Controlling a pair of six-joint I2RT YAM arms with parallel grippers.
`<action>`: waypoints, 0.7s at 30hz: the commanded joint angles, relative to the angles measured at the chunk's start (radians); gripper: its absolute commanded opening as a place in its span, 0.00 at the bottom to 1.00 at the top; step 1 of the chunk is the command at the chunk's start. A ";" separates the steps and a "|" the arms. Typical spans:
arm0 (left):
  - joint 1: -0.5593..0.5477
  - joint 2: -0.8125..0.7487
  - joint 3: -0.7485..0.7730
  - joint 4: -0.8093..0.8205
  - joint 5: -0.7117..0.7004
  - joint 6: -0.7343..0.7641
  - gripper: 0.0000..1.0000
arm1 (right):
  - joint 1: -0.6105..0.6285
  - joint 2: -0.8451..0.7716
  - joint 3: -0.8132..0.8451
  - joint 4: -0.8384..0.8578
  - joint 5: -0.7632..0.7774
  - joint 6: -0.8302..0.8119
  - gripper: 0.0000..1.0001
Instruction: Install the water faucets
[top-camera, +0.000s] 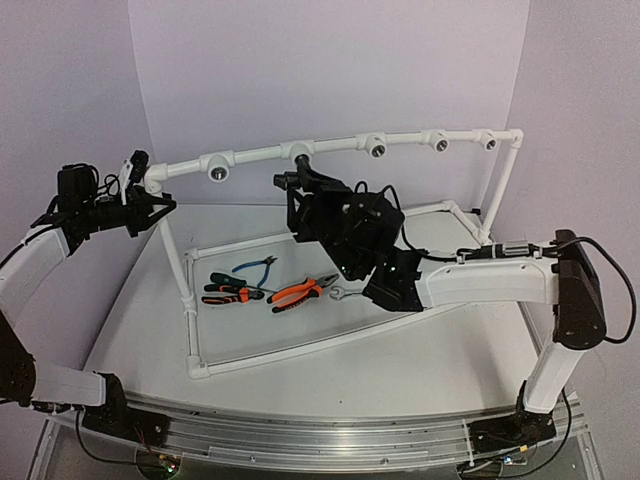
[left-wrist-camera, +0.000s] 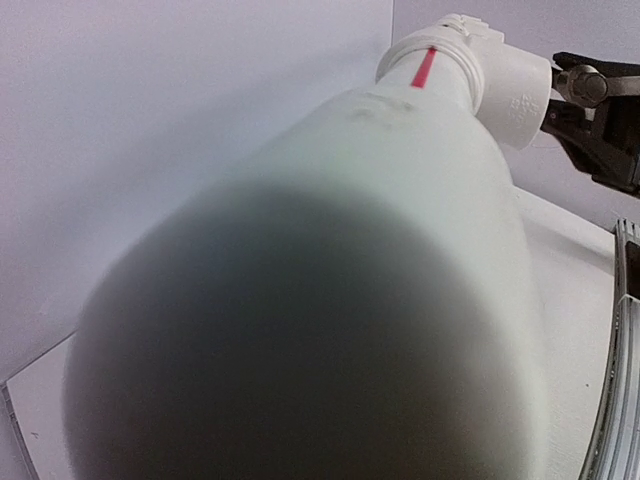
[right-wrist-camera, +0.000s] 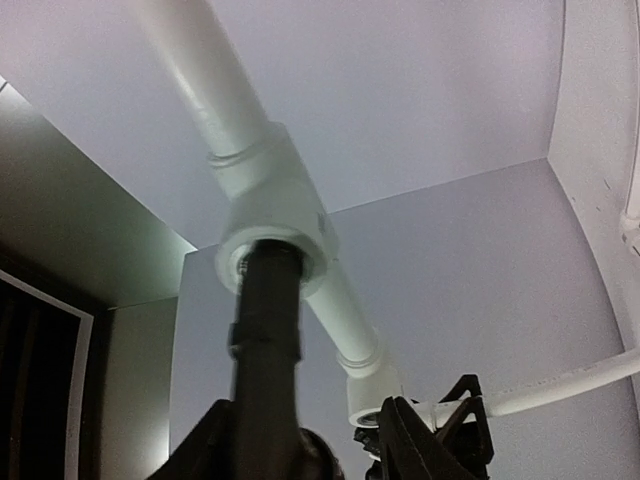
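**Tap at the rail, from above and from both wrists.** The tap (right-wrist-camera: 265, 330) is a dark, nearly black round body. It juts out toward the near side, its end entered in the mouth of a white socket (right-wrist-camera: 272, 215). This is the second socket from the left on the top rail of the pipe frame (top-camera: 255, 157). From above, a short side lever juts from the tap toward the left.

My right pincer (right-wrist-camera: 305, 445) sits at the tap, jaws spread to either side of the body. One finger (right-wrist-camera: 400, 440) stands clear of the metal with a gap between. Whether the other finger touches it I cannot tell.

My left pincer (top-camera: 152, 205) pinches the pipe frame at its left corner, where rail meets post. In that wrist's own view the white pipe lies so close that it fills the picture as a blur and hides my fingers.

The other sockets (top-camera: 218, 168) along the rail turn round open mouths toward the near side. Five tools lie on the counter (top-camera: 400, 360), inside the frame's base rectangle, all well apart from the tap:
- orange-handled pliers (top-camera: 300, 292)
- black-handled pliers (top-camera: 228, 291)
- a blue-handled cutter (top-camera: 256, 266)
- a dark-handled screwdriver
- a small silver wrench (top-camera: 345, 293)

From above, the black wrist (top-camera: 350, 230) of my right arm covers the tap's near end and part of the counter behind the tools.
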 joint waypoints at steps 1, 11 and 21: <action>-0.065 0.001 -0.051 -0.060 0.074 0.127 0.00 | 0.009 0.008 -0.059 0.033 -0.116 0.026 0.63; -0.072 0.020 -0.048 -0.060 0.084 0.126 0.00 | 0.009 -0.190 -0.228 0.097 -0.184 -0.226 0.73; -0.092 0.027 -0.035 -0.072 0.082 0.130 0.00 | 0.013 -0.612 -0.299 -0.471 -0.051 -0.829 0.71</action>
